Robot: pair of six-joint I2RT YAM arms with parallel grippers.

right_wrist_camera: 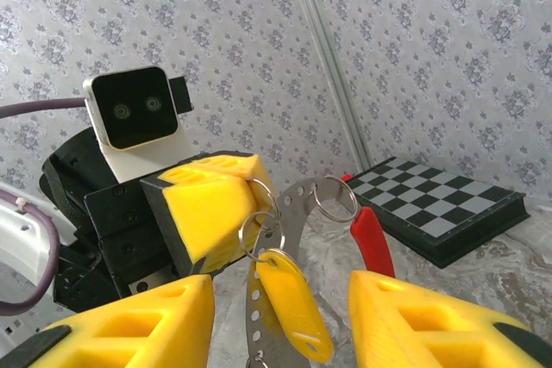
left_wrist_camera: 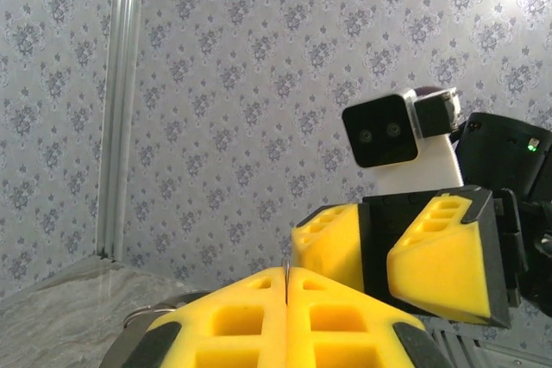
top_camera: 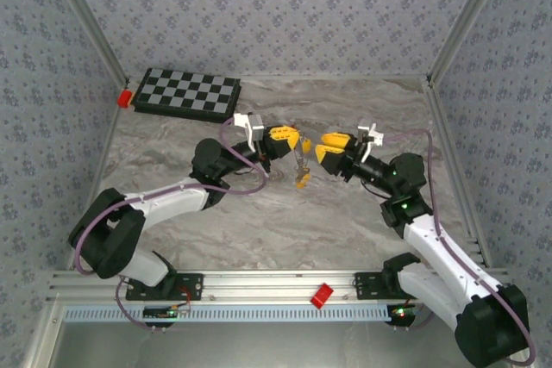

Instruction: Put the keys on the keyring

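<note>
Fingers of the left gripper [left_wrist_camera: 286,278] are pressed flat together, with a sliver of metal showing in the seam. From the right wrist view that metal reads as the keyring [right_wrist_camera: 291,206], pinched at the fingertips and hanging toward six o'clock. Its grey band curves up to a small split ring [right_wrist_camera: 336,198] at one o'clock, and the red-sleeved arc [right_wrist_camera: 371,243] drops away at three. One key [right_wrist_camera: 289,303] with a yellow head dangles on its own little ring at six o'clock of the pinch. The right gripper [right_wrist_camera: 280,289] stands parted, a finger on either side of that key with air on both sides, holding nothing.

In the top view the two grippers face each other above mid-table. The chessboard [top_camera: 188,93] lies well off at ten o'clock with a red block [top_camera: 125,96] at its nine o'clock corner.

Likely trouble: the loop seems held by a thin edge only, so a push from the right fingers could twist it in the pinch or pull it free. Closing now would probably clamp the key's head or set it swinging rather than catch a ring. The fingertips are near enough that a small advance could bump foam on foam.
</note>
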